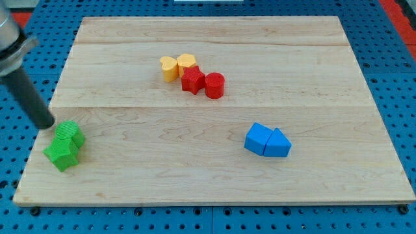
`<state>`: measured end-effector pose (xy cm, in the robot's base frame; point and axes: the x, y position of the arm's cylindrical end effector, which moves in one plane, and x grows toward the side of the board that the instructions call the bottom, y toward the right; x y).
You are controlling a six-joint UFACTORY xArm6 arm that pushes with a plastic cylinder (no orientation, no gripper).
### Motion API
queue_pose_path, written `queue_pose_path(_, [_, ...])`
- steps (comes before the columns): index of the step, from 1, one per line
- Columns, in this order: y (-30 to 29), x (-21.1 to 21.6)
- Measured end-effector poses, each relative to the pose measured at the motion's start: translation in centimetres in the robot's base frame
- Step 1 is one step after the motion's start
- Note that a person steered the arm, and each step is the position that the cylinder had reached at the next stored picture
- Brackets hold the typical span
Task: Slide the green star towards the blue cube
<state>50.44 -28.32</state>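
Tip: my tip (pixel 47 125) has no claw to spread or pinch, only a bare rod end; it sits on the board at the view's left edge, just up and left of the green blocks, touching or almost touching the upper one. I cannot tell which.
Arm pose: the dark rod (pixel 27 92) leans, running from the view's top left corner down and rightward to the tip; its upper metal part is blurred.
Green star: green star (pixel 63 154) lies near the board's bottom left corner, the lower of two green pieces, its points hard to make out.
Green neighbour: green cylinder (pixel 70 134) touches the star on its upper right side.
Blue cube: blue cube (pixel 259 138) sits well apart, towards the view's right, pressed against a blue triangle (pixel 279 144).
Other blocks: a yellow heart (pixel 169 67) and yellow block (pixel 186 62), then a red star (pixel 192 80) and red cylinder (pixel 214 85), cluster near the top centre.
Surface: wooden board (pixel 214 175) on a blue pegboard (pixel 13 162).
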Motion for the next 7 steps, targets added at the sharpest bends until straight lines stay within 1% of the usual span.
queue_pose_path(1, [0.1,3.4])
queue_pose_path(2, [2.0,4.5])
queue_pose_path(3, [5.5,5.2])
queue_pose_path(5, [16.9,5.7])
queue_pose_path(6, [21.3,5.7])
queue_pose_path(7, [15.9,5.3])
